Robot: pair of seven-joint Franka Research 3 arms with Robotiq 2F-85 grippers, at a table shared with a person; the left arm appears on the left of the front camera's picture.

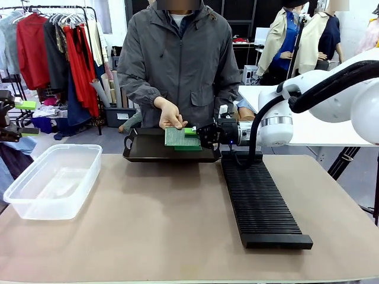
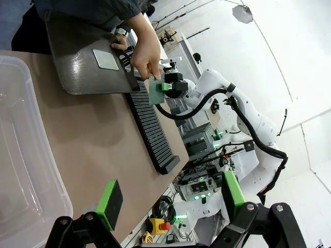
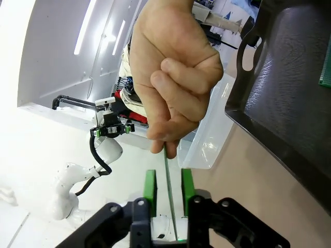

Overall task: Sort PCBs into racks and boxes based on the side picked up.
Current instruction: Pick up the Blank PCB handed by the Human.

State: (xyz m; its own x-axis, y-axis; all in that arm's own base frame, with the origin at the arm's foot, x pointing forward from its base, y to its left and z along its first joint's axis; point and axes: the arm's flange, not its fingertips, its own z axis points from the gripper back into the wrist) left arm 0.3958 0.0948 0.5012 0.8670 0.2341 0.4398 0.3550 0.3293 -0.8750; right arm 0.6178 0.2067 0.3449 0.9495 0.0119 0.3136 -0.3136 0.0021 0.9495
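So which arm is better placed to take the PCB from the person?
Right. The right gripper straddles the PCB in the person's hand over the tray; the left gripper hangs open far off by the box.

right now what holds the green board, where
Person's hand pinches one edge of the thin green circuit board; right gripper's fingers flank the opposite edge, not touching.

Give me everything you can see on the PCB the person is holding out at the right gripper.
The PCB is a thin, flat green rectangular board with fine pale markings on its face. The person's hand pinches one edge, holding it in the air near the black tray. Its opposite edge sits between the right gripper's green pads. Edge-on from the right wrist, a gap shows on each side, so it isn't clamped yet.
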